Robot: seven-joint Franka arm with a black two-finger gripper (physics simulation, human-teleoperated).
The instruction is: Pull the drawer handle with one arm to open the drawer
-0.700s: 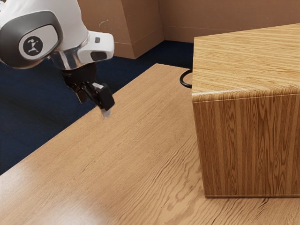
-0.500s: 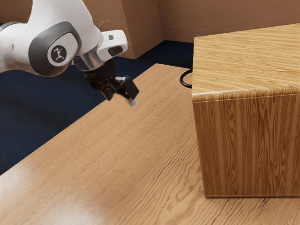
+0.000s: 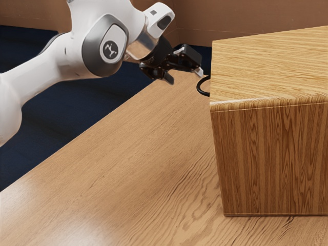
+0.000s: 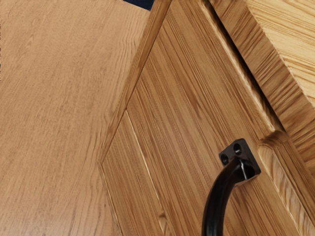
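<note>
A wooden tabletop (image 3: 128, 169) lies in the foreground of the exterior view. On it, at the exterior view's right, stands a wooden cabinet (image 3: 266, 154), cut off by the picture's right edge. This view shows the cabinet's side and top, while its drawer face is turned away. Past the cabinet's far corner, a small loop of the black handle (image 3: 198, 87) sticks out. Just beside that loop and slightly above it hang the black jaws, which stand apart. One pale fingertip (image 3: 200, 72) is very close to the handle, and I cannot tell whether it touches. The white arm (image 3: 77, 56) reaches in from the exterior view's left. Behind it lie a dark blue floor (image 3: 72, 115) and a brown wall (image 3: 246, 18).

The wrist view gives what the side camera cannot. It shows the panelled drawer front (image 4: 182, 128) seen close, with the handle (image 4: 219, 196) curving out from a square black plate (image 4: 237, 154) with two screw holes. The handle's other end is cut off at the picture's edge. Whether the drawer is pulled out at all is hard to judge.
</note>
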